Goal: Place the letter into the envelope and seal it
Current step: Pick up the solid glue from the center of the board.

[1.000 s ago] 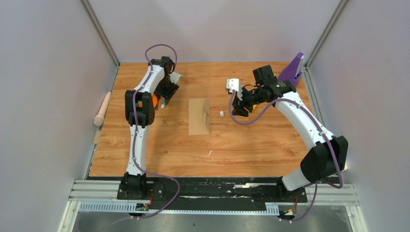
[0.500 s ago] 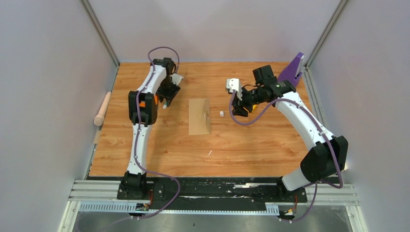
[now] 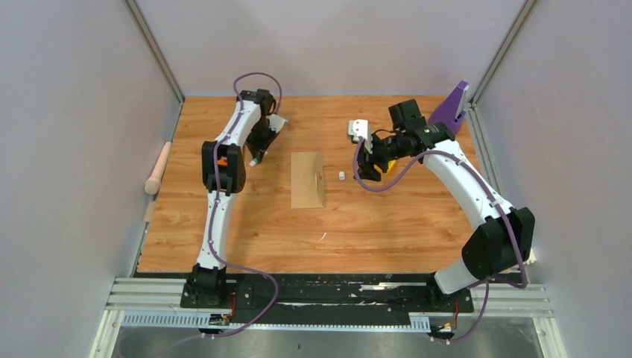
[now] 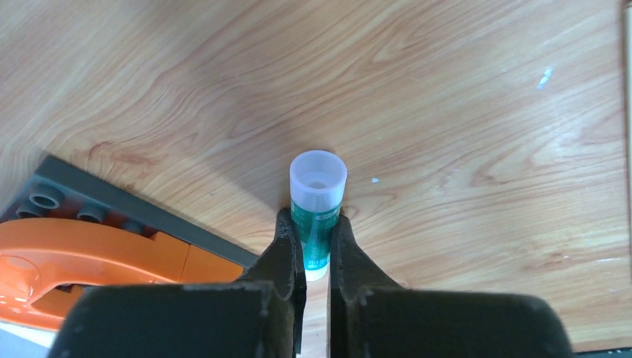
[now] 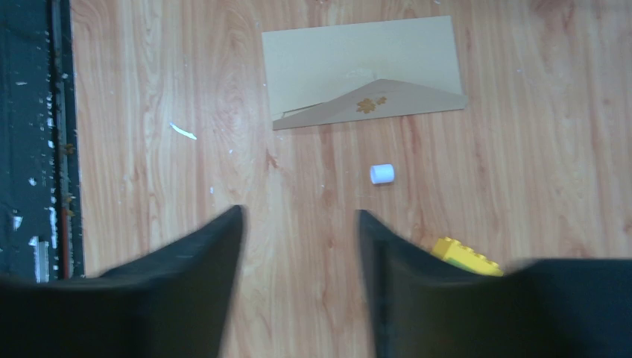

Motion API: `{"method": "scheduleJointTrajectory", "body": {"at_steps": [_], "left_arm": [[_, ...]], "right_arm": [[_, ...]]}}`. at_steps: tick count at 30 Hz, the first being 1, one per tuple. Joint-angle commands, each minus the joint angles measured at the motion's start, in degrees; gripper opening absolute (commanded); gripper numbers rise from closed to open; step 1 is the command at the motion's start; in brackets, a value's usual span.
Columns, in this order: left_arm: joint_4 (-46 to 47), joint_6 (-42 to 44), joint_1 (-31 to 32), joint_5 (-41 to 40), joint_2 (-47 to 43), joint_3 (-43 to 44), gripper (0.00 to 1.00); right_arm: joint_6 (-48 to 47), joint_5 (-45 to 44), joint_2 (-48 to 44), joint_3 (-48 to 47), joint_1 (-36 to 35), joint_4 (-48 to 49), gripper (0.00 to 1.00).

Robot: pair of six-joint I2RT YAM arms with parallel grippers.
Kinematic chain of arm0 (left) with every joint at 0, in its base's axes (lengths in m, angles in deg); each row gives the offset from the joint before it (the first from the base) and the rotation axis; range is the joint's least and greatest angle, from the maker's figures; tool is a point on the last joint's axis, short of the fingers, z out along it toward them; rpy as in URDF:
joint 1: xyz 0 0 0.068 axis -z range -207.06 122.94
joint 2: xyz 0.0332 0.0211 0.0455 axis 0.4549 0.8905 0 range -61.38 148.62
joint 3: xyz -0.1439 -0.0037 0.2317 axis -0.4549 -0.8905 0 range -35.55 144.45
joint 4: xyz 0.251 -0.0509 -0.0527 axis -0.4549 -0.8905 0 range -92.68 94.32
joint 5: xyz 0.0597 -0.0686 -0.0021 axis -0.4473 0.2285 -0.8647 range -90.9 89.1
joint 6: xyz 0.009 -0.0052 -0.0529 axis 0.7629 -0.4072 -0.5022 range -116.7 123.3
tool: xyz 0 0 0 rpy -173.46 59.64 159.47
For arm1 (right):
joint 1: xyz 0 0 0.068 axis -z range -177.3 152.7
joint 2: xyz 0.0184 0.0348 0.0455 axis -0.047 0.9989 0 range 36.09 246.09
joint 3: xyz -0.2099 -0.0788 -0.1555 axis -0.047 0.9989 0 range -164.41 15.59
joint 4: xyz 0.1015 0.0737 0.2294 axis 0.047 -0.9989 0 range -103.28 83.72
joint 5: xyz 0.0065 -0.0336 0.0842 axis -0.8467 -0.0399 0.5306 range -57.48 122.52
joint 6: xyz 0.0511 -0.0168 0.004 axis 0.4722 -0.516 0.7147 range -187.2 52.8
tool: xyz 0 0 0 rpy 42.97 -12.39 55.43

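Note:
The tan-brown envelope (image 3: 307,180) lies flat mid-table, its pointed flap folded over its body (image 5: 361,71). The letter does not show in any view. At the back left, my left gripper (image 4: 316,220) is shut on a green glue stick (image 4: 317,186) with a translucent top, which points up toward the wrist camera. From above the stick (image 3: 255,159) shows as a small pale tip below the left wrist. My right gripper (image 5: 299,212) hovers open and holds nothing to the right of the envelope, also seen from above (image 3: 370,168).
A small white cap (image 5: 382,174) lies on the wood between the envelope and the right gripper. A yellow brick (image 5: 466,257) sits by the right finger. An orange tool on a grey plate (image 4: 89,253) is beside the left gripper. A purple piece (image 3: 451,104) stands at the back right.
My left gripper has closed on the glue stick, and the left arm has shifted slightly right. The right arm and the envelope have not moved.

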Motion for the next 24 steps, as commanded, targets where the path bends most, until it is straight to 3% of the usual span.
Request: {"method": "scheduleJointTrajectory", "body": {"at_steps": [1,2,3,5,8,10,13,14,16,19,24], "left_arm": [[0.7,1.3,1.1,4.3,1.4,2.1,0.0],[1.5,1.4,1.1,6.2,-0.4,2.2,0.0],[3.9,1.2,1.0,7.5,-1.7,1.7,0.0],[10.9,-0.1,0.9,12.2,-7.7,-2.3,0.0],[25.9,-3.2,0.7,24.0,-22.3,-17.1,0.0],[40.6,-7.6,0.6,30.9,-31.3,-29.2,0.0],[69.0,-17.7,0.7,38.3,-43.2,-45.4,0.0],[79.8,-20.4,0.7,41.3,-44.7,-52.3,0.0],[91.5,-29.5,0.7,44.0,-47.3,-59.5,0.0],[103.0,-36.3,0.7,47.3,-46.7,-68.1,0.0],[133.6,-49.4,0.7,45.1,-44.8,-80.7,0.0]], "right_arm": [[0.1,4.2,1.8,-1.9,0.1,1.3,0.69],[0.6,4.9,2.6,-1.7,0.2,2.0,0.98],[1.1,5.9,3.1,-1.7,0.2,2.6,0.99],[3.2,8.2,4.7,-2.1,0.2,4.0,1.0],[9.1,11.5,8.0,-3.7,0.2,7.0,1.0],[13.9,11.4,10.0,-4.5,-0.3,9.9,1.0],[20.8,2.2,13.2,-6.4,-2.8,14.6,1.0],[21.1,0.4,14.4,-7.0,-3.5,14.9,1.0],[22.3,-1.6,16.1,-7.4,-4.4,16.6,1.0],[24.7,-1.7,17.4,-7.3,-4.8,18.4,1.0],[26.3,0.1,17.6,-5.3,-4.7,18.7,1.0]]}}
